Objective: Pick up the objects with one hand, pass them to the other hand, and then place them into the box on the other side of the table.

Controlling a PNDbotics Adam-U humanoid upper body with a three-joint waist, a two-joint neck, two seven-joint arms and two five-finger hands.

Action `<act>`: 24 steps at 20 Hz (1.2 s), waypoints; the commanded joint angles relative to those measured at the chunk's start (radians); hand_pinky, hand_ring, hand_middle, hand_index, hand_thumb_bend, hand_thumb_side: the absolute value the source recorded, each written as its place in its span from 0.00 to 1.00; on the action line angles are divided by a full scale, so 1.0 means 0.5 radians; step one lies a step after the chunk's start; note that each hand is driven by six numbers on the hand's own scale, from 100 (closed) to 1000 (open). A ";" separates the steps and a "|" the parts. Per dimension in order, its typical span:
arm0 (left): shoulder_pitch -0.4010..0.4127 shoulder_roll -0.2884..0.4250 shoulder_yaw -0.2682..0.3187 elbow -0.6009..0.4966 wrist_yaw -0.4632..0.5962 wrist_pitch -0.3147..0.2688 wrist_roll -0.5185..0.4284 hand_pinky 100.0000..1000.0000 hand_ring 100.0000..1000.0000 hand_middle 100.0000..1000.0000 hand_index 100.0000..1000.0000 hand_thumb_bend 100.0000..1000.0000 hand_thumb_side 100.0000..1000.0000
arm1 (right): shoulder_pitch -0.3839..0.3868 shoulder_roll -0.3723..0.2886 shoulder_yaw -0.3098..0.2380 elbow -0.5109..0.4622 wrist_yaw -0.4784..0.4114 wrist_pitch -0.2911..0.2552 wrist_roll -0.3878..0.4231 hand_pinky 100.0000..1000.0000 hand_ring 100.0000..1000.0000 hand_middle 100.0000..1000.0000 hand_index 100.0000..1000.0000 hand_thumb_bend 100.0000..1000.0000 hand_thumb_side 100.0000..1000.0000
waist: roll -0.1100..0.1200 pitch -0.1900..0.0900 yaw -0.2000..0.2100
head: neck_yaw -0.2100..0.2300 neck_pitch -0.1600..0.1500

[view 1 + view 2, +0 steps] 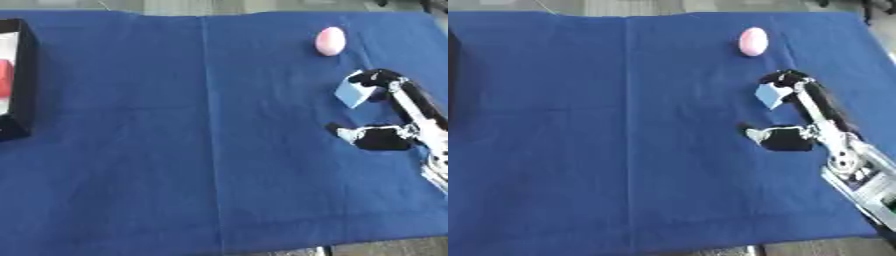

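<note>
Blue cloth (175, 150): covers the whole table, with a crease running front to back left of centre.

Box (24, 80): black-walled with a pale floor, at the far left edge of the cloth, cut off by the frame in the left eye view. Something red (5, 77) lies inside it; only a sliver shows.

Pink round object (330, 41): lies on the cloth at the far right, alone, well apart from the box and just beyond the robot's hand.

Light blue block (353, 92): small and angular, lying flat on the cloth, right of centre and nearer than the pink object.

Right hand (798, 112): comes in from the lower right (black fingers, silver joints). Its fingers (785, 78) curl over the far top of the blue block without touching it; the thumb (776, 137) lies spread out on the near side, apart from the block. The fingers only pass above the block.

Left hand: shows in neither view.
</note>
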 commanded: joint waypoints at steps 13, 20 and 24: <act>-0.027 0.031 0.007 -0.005 -0.026 0.050 -0.045 0.81 0.73 0.69 0.70 0.00 0.66 | -0.109 -0.354 -0.218 -0.041 -0.258 0.262 0.316 0.72 0.86 0.81 0.79 0.58 0.14 | 0.003 -0.045 0.014 | -0.050 0.003; -0.042 0.024 0.001 0.009 -0.045 0.069 -0.068 0.81 0.73 0.69 0.70 0.00 0.67 | -0.211 -0.409 -0.195 -0.041 -0.304 0.406 0.417 0.73 0.86 0.82 0.81 0.64 0.16 | -0.004 -0.047 0.037 | -0.071 0.007; -0.051 0.018 -0.006 0.016 -0.056 0.077 -0.089 0.81 0.73 0.69 0.70 0.00 0.68 | -0.265 -0.414 -0.160 -0.020 -0.302 0.502 0.470 0.74 0.86 0.81 0.81 0.64 0.18 | -0.011 -0.046 0.052 | -0.082 0.015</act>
